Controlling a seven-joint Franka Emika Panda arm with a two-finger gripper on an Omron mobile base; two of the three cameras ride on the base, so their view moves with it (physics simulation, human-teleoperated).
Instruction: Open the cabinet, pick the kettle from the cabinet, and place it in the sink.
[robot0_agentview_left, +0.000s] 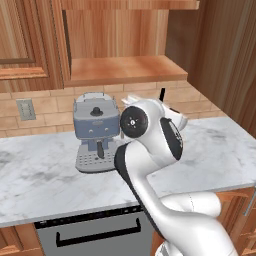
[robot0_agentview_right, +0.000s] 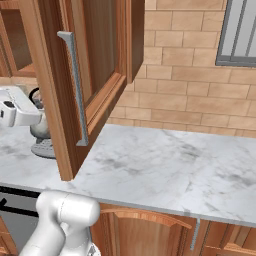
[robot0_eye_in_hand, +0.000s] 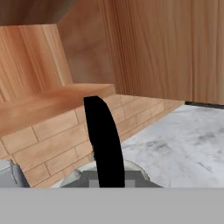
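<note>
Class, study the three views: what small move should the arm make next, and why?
Probably carry the kettle away from the cabinet and on towards the sink. The cabinet door stands wide open, and the end effector looks shut on the kettle's black handle out over the counter, so the pick seems done.

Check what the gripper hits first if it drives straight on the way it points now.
The kettle: its black handle stands right in front of the gripper, which looks shut on it. Past the kettle, the line seems to run to the brick backsplash below the open cabinet shelf; depth is unclear.
</note>
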